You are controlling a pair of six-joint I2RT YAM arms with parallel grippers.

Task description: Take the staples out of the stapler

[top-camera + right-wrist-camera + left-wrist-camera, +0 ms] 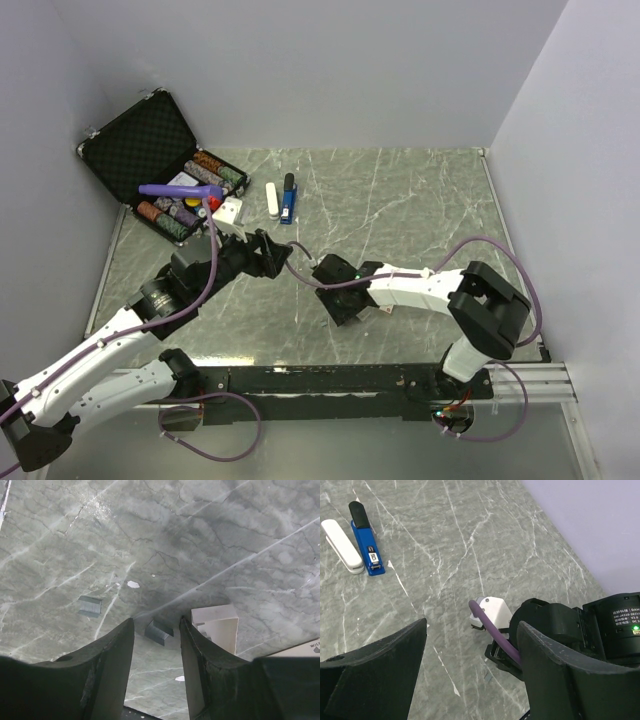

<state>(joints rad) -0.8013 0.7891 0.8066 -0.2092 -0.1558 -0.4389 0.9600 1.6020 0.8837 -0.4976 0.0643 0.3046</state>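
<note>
— Green marble table (430, 200) under us; where's the stapler (288, 199)?
— At twelve o'clock, lying flat, well apart from both arms, a white bar (272, 199) just beside it at nine o'clock
— Our pincers?
— We see the left gripper (471, 626) spread wide, empty; the right gripper (156, 622) half spread, a strip of staples (159, 632) between its tips, a second strip (90, 606) at ten o'clock
</note>
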